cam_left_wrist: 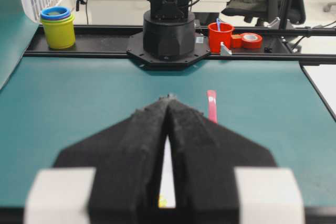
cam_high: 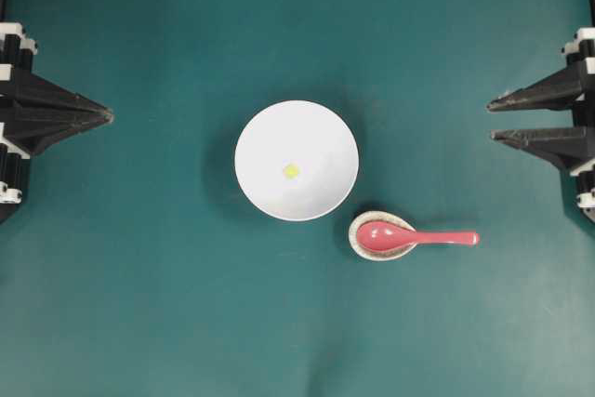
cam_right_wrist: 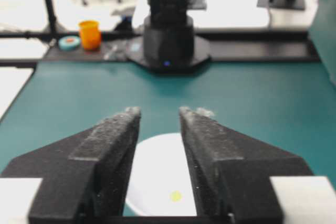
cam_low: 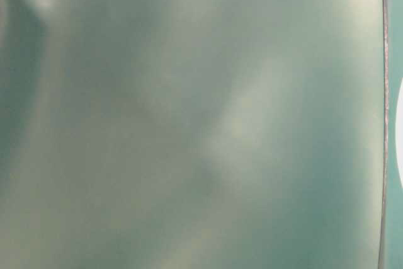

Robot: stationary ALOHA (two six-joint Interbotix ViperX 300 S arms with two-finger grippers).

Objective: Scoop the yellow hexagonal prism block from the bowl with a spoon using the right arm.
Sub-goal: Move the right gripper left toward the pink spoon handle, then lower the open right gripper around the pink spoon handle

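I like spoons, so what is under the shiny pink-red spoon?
The pink-red spoon's scoop lies in a small speckled egg-shaped spoon rest; its handle sticks out over the teal table. The rest's inside under the scoop is covered.

My table-level view, mostly a blurred pale teal-green surface (cam_low: pixel 189 118), a thin dark vertical line (cam_low: pixel 383 118) at right, white sliver (cam_low: pixel 400 137) beyond

The bowl (cam_high: pixel 296 161) was plain white; the block (cam_high: pixel 291 171) pale yellow; the spoon (cam_high: pixel 409 236) glossy pink-red; the spoon rest (cam_high: pixel 358 241) speckled; the table (cam_high: pixel 139 304) teal.
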